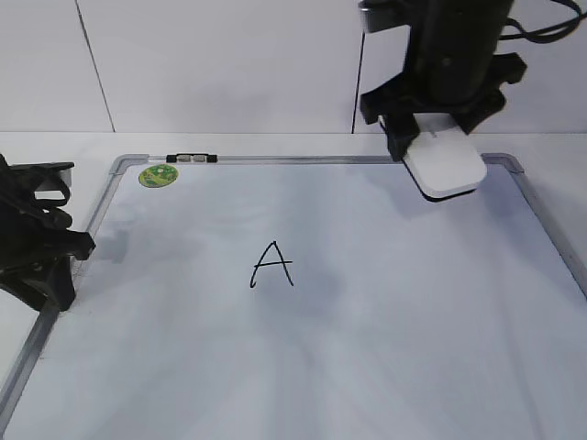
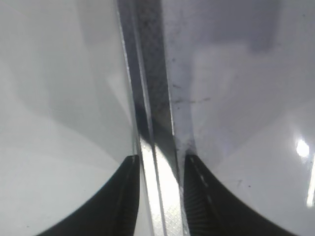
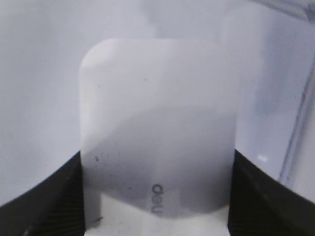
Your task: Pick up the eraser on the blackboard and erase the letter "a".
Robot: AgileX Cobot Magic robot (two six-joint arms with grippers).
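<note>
The eraser (image 1: pixel 447 165) is a white rounded block at the blackboard's (image 1: pixel 413 330) far right corner. My right gripper (image 1: pixel 438 143) is shut on it; in the right wrist view the black fingers (image 3: pixel 157 196) press both sides of the eraser (image 3: pixel 157 123), grey lettering up. A tall capital "A" (image 1: pixel 272 265) stands mid-board. No lowercase "a" shows on the board. My left gripper (image 1: pixel 69 246) sits at the board's left edge; in the left wrist view its jaws (image 2: pixel 160 164) close on the silver frame (image 2: pixel 152 123).
A round green sticker (image 1: pixel 158 174) sits at the board's far left corner, with a small black clip (image 1: pixel 193 159) on the top frame beside it. Faint grey smudges mark the board's surface. A white wall stands behind the table.
</note>
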